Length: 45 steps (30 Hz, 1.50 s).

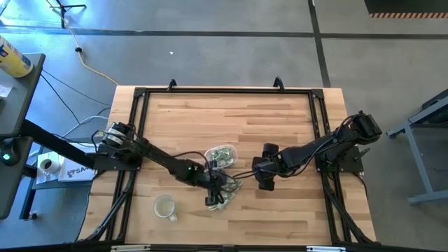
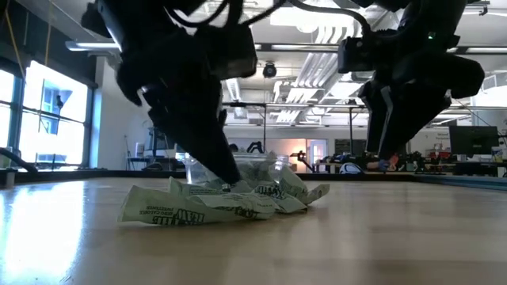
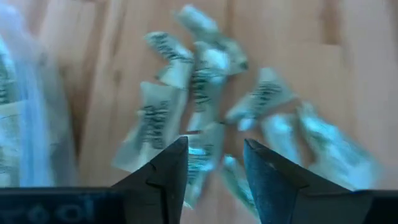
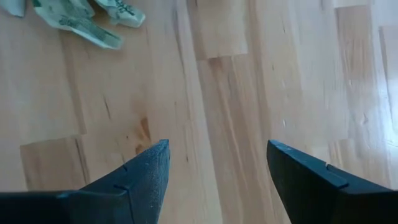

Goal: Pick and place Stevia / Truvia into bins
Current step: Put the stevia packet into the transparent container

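Crinkled paper sachets (image 3: 155, 124) lie on the smooth, lightly glossy wooden table (image 4: 236, 93) beside a clear plastic tub (image 1: 222, 153).

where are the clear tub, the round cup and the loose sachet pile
clear tub (image 1: 222, 155), high view, on its sachet-filled middle.
round cup (image 1: 165, 206), high view, on its centre.
loose sachet pile (image 3: 205, 93), left wrist view, on a sachet in the middle, beyond the open left gripper (image 3: 214, 163).

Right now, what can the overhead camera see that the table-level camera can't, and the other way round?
Only the high view shows the round white cup near the table's front edge, and the clear tub plainly holding sachets. Only the low view shows the sachet pile from the side, crumpled on the wood, with the room behind. Both show the left gripper down at the pile and the right gripper open over bare table.
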Each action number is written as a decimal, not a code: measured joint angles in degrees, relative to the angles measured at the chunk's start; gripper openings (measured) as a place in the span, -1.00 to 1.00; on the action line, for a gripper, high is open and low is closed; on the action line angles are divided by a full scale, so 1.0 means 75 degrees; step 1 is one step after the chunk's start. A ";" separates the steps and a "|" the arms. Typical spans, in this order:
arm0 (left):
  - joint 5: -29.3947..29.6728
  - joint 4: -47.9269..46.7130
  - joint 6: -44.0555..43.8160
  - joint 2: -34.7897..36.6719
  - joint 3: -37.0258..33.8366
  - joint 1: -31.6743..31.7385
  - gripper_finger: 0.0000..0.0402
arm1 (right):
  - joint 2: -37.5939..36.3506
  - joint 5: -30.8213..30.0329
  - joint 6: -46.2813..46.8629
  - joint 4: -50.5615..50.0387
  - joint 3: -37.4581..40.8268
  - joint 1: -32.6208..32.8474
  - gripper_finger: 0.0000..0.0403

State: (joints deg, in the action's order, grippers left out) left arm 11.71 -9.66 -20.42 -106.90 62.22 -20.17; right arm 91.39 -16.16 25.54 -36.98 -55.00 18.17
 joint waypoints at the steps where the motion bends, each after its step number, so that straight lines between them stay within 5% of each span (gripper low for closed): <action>1: 0.0029 -0.0006 -0.0015 -0.0032 0.0000 0.0051 -0.08 | 0.0000 -0.0008 0.0001 -0.0003 0.0000 0.0000 0.28; 16: -0.0360 -0.0261 -0.0139 -0.0296 0.0009 0.0323 -0.59 | 0.0000 -0.0493 -0.0341 -0.0063 0.0000 -0.0023 0.28; 21: -0.0569 -0.2149 -0.0351 -0.0293 0.0696 0.0271 -0.89 | 0.0000 -0.0580 -0.0408 -0.0066 0.0000 -0.0026 0.28; 29: -0.0156 -0.4530 -0.0311 0.0157 0.2587 0.0337 -0.89 | 0.0000 -0.0691 -0.0405 0.0078 0.0000 -0.0026 0.27; 34: 0.0983 -0.4452 0.0630 0.0724 0.2583 0.1218 -0.89 | 0.0000 -0.0629 -0.0286 0.0150 0.0000 -0.0028 0.26; 42: -0.1651 -0.1318 0.0830 0.0849 0.1112 0.2887 -0.89 | 0.0000 -0.0641 -0.0189 0.0143 0.0000 0.0065 0.26; 45: -0.1915 -0.0325 0.0653 0.0846 0.0608 0.3013 -0.89 | 0.0000 -0.0701 -0.0178 0.0047 0.0000 0.0094 0.26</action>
State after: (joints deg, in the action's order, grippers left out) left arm -2.66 -12.10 -15.52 -100.55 66.77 2.43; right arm 91.39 -21.42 24.21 -36.63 -55.00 18.88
